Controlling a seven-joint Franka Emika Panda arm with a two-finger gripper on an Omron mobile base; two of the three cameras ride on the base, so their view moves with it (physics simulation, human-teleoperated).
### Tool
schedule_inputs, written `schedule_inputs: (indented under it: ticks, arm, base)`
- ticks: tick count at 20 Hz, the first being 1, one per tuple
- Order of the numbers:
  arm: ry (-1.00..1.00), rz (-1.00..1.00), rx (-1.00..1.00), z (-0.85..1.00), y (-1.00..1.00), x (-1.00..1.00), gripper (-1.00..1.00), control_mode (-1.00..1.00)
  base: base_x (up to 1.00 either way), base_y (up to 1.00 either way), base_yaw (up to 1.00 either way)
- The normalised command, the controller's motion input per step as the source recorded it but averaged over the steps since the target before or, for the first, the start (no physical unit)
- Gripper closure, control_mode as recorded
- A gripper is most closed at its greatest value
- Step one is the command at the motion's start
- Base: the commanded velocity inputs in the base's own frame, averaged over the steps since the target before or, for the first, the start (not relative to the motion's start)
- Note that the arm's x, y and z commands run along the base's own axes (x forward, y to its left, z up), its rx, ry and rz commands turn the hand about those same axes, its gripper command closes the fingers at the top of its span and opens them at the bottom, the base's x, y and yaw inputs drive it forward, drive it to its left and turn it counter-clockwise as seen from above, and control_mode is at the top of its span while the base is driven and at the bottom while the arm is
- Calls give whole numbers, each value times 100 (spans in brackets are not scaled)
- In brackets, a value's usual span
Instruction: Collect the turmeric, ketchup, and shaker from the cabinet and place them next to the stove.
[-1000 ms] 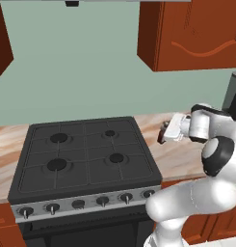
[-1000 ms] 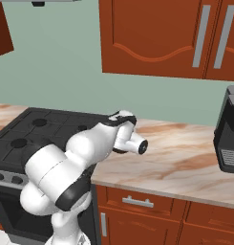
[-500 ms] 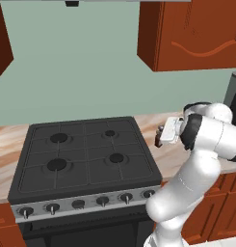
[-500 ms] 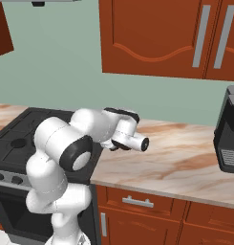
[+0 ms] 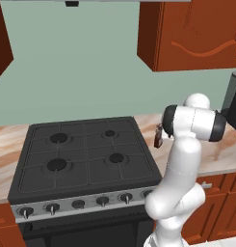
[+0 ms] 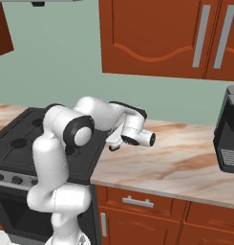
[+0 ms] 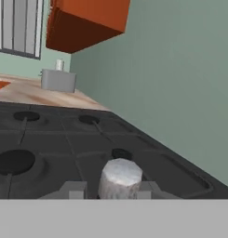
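My gripper [image 5: 159, 134] hangs at the right edge of the black stove [image 5: 85, 154], shut on the ketchup [image 5: 158, 140], a dark red-brown bottle. From the right side the gripper [image 6: 114, 141] is low over the seam between the stove [image 6: 23, 139] and the marble counter [image 6: 175, 158]. In the hand view the ketchup's pale top [image 7: 120, 179] sits between my two finger tips, with the stove's burners [image 7: 50, 139] spread out beyond. The turmeric and the shaker are out of view.
A dark grey coffee machine [image 6: 228, 134] stands on the counter at the far right. Red-brown wall units with arched doors [image 6: 161, 38] hang above. A grey box-shaped appliance [image 7: 58, 80] stands on the counter past the stove's far side.
The arm has folded upward and the hand has swung a little left toward the stove, carrying the bottle with it. The grip has not changed.
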Motion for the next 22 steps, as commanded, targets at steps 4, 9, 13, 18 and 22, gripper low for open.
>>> schedule_inputs:
  ticks: [4, 9, 13, 18, 22]
  arm:
    - [0, 9, 0, -46, 0, 6, 100, -100]
    - [0, 2, 0, -25, 1, -17, -100, -100]
    - [0, 0, 0, 0, 21, -28, -100, -100]
    - [0, -4, -1, 14, 25, -32, -100, -100]
    - [-2, -3, -7, 52, 24, -18, -100, -100]
  base:
    - [0, 0, 0]
    - [0, 0, 0]
    - [0, 0, 0]
    - [0, 0, 0]
    - [0, 0, 0]
